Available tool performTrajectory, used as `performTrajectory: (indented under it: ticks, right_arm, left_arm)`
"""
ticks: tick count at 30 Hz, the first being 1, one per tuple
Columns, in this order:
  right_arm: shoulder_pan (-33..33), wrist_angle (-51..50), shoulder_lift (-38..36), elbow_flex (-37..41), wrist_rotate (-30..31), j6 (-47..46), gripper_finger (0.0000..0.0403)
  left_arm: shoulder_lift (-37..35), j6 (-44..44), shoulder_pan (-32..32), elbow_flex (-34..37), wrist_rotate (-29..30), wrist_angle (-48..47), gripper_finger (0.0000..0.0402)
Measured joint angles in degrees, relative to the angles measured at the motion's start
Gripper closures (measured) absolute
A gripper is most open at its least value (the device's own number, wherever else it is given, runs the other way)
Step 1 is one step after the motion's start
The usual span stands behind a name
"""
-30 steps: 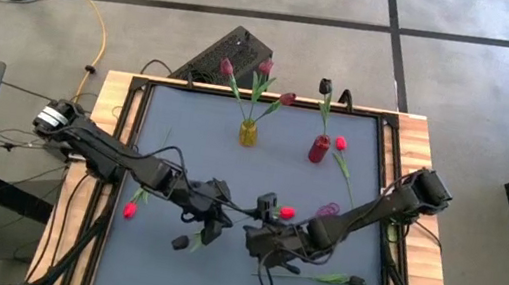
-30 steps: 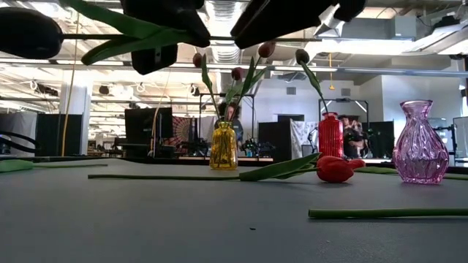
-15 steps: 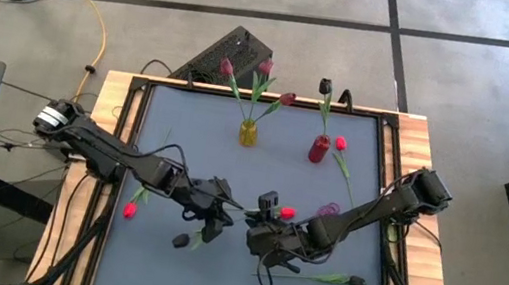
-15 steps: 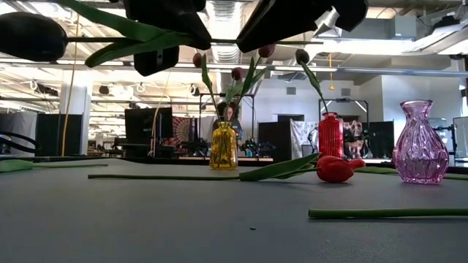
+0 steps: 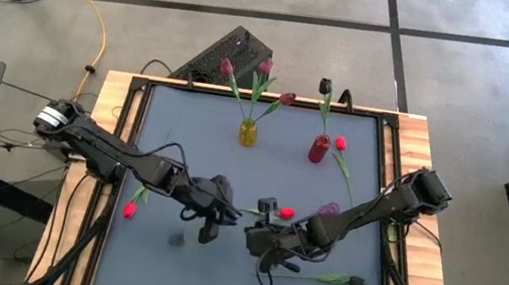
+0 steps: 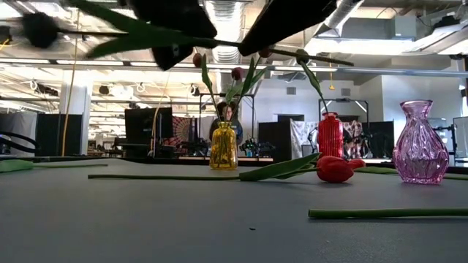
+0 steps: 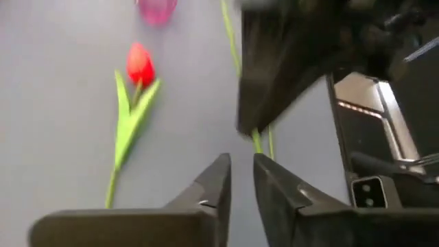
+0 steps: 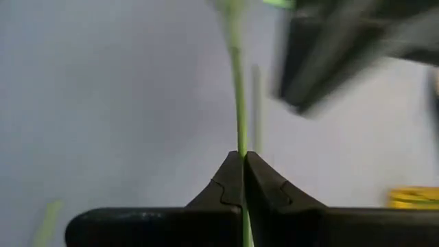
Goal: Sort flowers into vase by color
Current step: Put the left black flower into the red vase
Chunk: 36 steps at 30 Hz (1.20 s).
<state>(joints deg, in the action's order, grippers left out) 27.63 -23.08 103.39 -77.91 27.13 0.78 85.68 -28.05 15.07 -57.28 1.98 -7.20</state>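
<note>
Above the middle of the grey table point(image 5: 168, 109), the right gripper point(image 8: 241, 165) has its fingers pressed together on the thin green stem point(image 8: 236, 89) of a tulip held in the air. In the low view this tulip's dark head point(image 6: 38, 28) hangs high above the tabletop, out past the left arm. The left gripper point(image 7: 241, 180) is just beside the right one, fingers slightly parted with nothing between them.

Taking the yellow vase point(image 5: 249, 134) as landmark: it stands at the table's far side holding three maroon tulips point(image 5: 265, 67). A red vase point(image 5: 319, 149) stands near it toward the right arm's side. A pink vase point(image 6: 420, 142) stands nearer the right arm, and a red tulip point(image 6: 335, 169) lies flat between
</note>
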Motion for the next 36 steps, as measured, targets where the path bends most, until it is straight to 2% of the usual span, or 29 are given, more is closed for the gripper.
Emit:
performTrajectory:
  ticks: [3,7,12,16,21,24,28,32,36]
  right_arm:
    - [0.2,-2.1,0.0,0.0,-4.1,0.6,0.0378]
    - [0.2,-2.9,-0.4,1.9,-4.5,3.6,0.0378]
    - [-0.7,7.2,-5.4,9.9,-4.5,4.8,0.0378]
    - [-0.7,20.7,-13.5,20.6,-6.1,7.9,0.0378]
    - [-1.0,43.1,-28.0,39.0,-6.7,10.2,0.0378]
    - [-3.2,61.9,-35.4,50.7,-6.4,12.6,0.0378]
    - [-8.4,85.5,-40.9,62.5,-6.4,14.1,0.0378]
    - [-16.4,100.0,-42.5,68.8,-9.6,14.2,0.0378]
    - [-25.7,103.6,-42.3,69.7,-14.3,13.7,0.0378]
  left_arm:
    - [-1.4,7.4,-1.1,0.0,1.0,3.9,0.0317]
    - [-5.6,16.7,-3.9,0.0,2.6,10.7,0.0275]
    - [-11.8,24.1,-6.8,0.0,3.1,14.0,0.0251]
    - [-14.6,28.6,-7.3,1.5,1.4,17.5,0.0253]
    - [-15.0,29.2,-7.3,3.7,0.5,18.9,0.0267]
    - [-14.9,29.0,-7.2,6.4,0.2,22.2,0.0274]
    - [-14.7,29.0,-7.3,10.6,0.1,29.6,0.0282]
    - [-14.7,29.4,-7.8,13.8,0.2,36.2,0.0287]
    - [-14.5,31.3,-8.5,15.5,0.3,38.9,0.0287]
